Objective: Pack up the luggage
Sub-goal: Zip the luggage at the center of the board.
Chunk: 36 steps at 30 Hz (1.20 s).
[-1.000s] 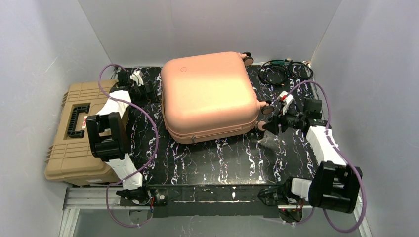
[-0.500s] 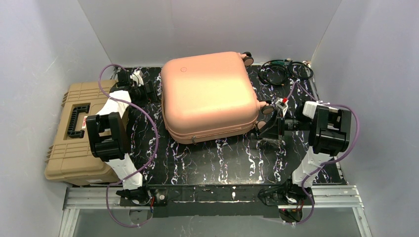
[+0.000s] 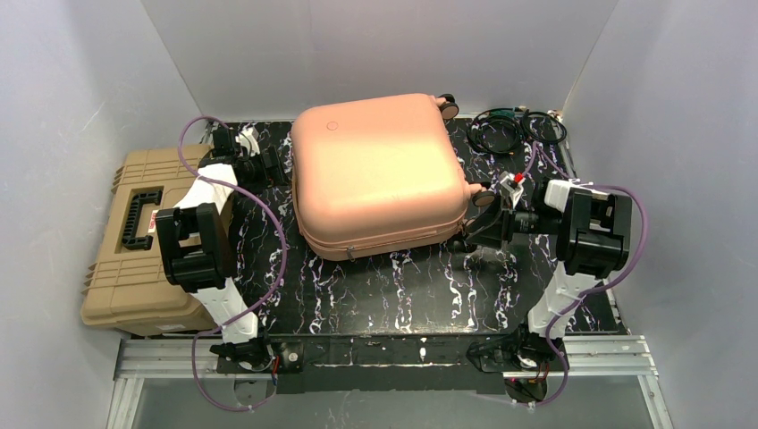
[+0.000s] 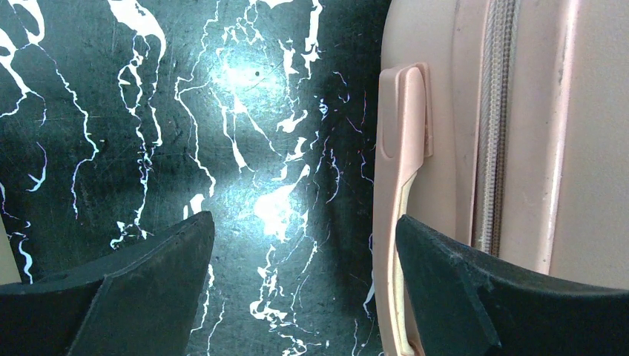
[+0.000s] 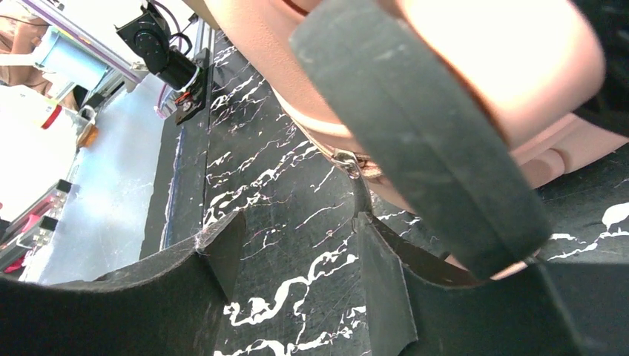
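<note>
The luggage is a closed peach-pink hard-shell suitcase lying flat in the middle of the black marbled table. My left gripper is open at its left side. In the left wrist view the suitcase's side handle lies just inside the right finger, next to the zipper. My right gripper is open and empty at the suitcase's near right corner, low over the table. In the right wrist view a black wheel and the shell loom above it.
A tan ribbed toolbox with a black handle sits at the left, beside my left arm. Coiled black cables lie at the back right. White walls close in on three sides. The table's near edge shows in the right wrist view.
My right arm has folded up, its elbow rising from the near right corner, and its gripper has shifted slightly left towards the suitcase corner. The left arm and suitcase have not moved.
</note>
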{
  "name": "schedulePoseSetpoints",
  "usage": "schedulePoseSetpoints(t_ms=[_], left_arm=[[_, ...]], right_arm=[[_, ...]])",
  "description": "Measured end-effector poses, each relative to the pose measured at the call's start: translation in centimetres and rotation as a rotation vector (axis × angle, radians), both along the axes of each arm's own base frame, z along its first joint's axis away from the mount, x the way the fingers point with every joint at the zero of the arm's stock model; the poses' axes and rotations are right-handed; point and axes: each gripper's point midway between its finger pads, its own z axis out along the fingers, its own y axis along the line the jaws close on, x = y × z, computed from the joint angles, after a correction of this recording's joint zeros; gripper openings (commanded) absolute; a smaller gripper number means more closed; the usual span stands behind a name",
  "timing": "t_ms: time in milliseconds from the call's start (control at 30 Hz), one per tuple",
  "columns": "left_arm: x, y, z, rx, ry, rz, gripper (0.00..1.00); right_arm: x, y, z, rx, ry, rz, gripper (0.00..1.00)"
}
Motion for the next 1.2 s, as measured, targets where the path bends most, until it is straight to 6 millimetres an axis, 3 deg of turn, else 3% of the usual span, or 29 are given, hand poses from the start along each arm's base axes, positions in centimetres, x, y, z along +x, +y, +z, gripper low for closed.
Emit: schedulePoseSetpoints(t_ms=[633,800,900,967,1200], left_arm=[[0.0,0.0,0.0,0.000,0.000,0.000,0.90],[0.0,0.0,0.0,0.000,0.000,0.000,0.90],[0.0,0.0,0.0,0.001,0.000,0.000,0.90],[0.0,0.0,0.0,0.001,0.000,0.000,0.90],[0.0,0.0,0.0,0.001,0.000,0.000,0.90]], right_arm=[[1.4,0.5,-1.0,0.028,0.015,0.005,0.60],[1.3,1.3,-1.1,0.033,0.018,0.032,0.42],[1.5,1.4,-1.3,0.040,0.026,0.029,0.23],[1.5,1.4,-1.4,0.041,0.031,0.027,0.02],[1.9,1.3,-1.1,0.042,0.009,0.022,0.01]])
